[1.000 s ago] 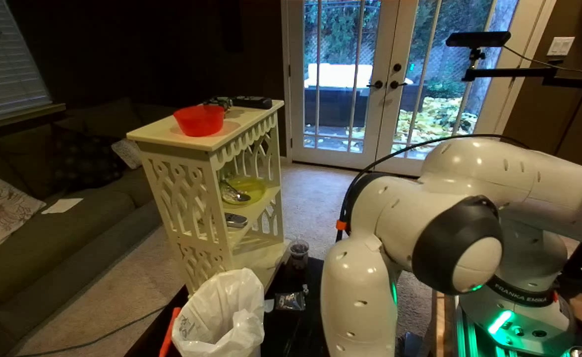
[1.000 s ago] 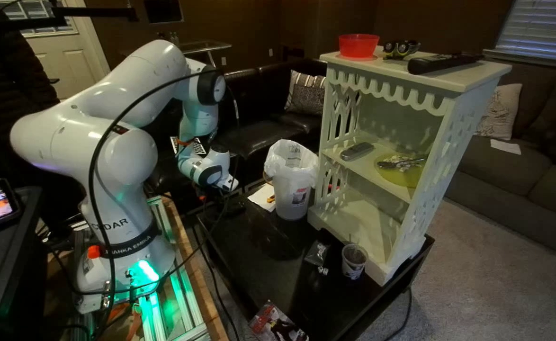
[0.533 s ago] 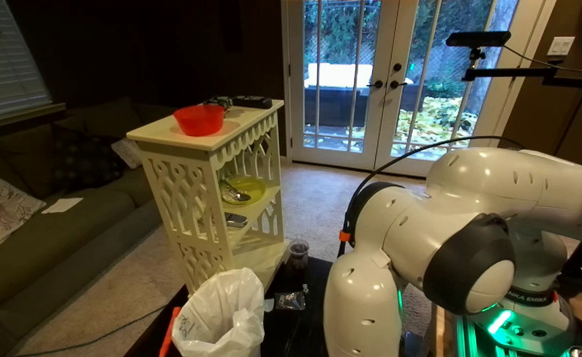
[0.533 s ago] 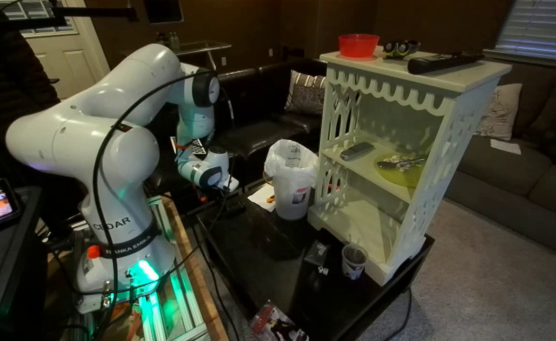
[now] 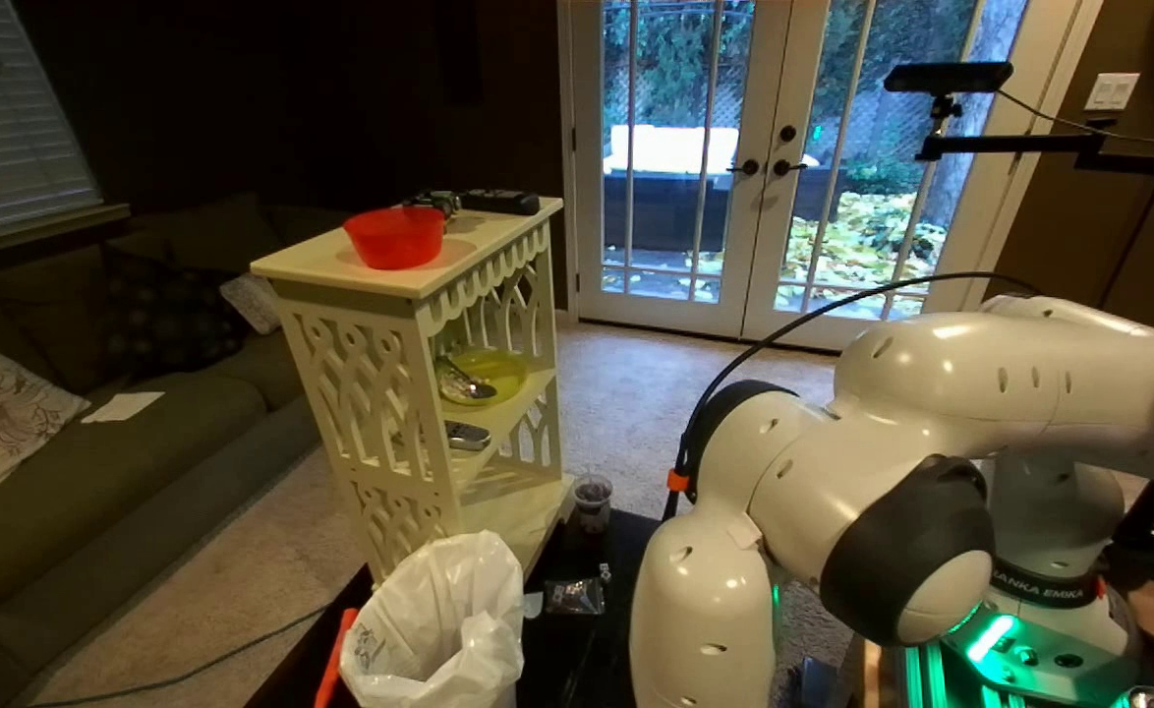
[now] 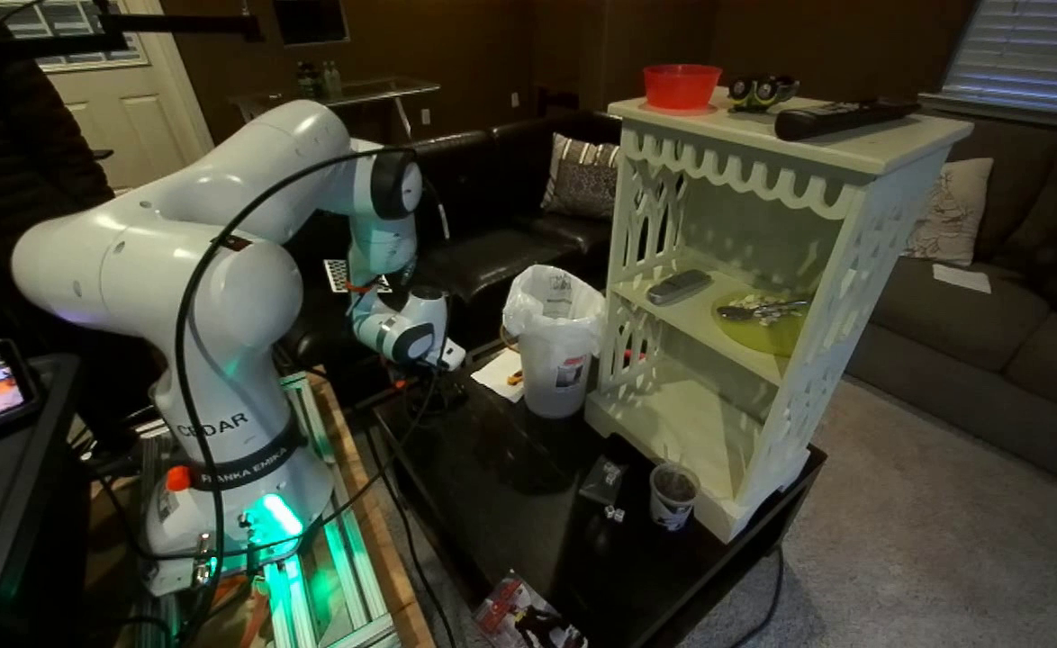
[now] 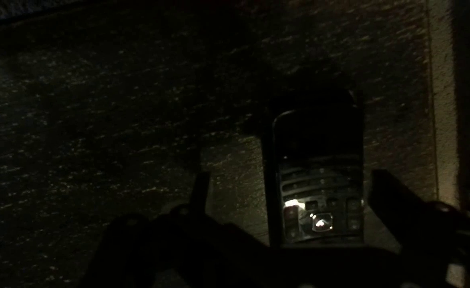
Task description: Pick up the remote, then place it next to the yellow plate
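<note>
In the wrist view, a dark remote-like handset with a keypad (image 7: 319, 176) lies on a dark, grained surface. My gripper (image 7: 291, 173) is open, with one finger on each side of it. The left finger is clearly apart; the right finger is close to its side, and contact cannot be told. In an exterior view the dark gripper (image 6: 438, 394) is low over the black table's near-left part, and the handset does not show. The flat yellow plate (image 6: 737, 337) lies on the white shelf unit's middle board, bearing a spoon and small bits. It also shows in an exterior view (image 5: 510, 382).
A grey handset (image 6: 680, 287) lies beside the plate. A white lined bin (image 6: 554, 378) stands between the gripper and the shelf unit (image 6: 871, 153). On the unit's top are a red bowl (image 6: 682, 87) and a black remote (image 6: 839, 119). A cup (image 6: 673, 497) stands on the table.
The arm has come down, its elbow lower. The hand has shifted slightly right, towards the bin, and a little lower. The objects on the shelf and table have not moved.
</note>
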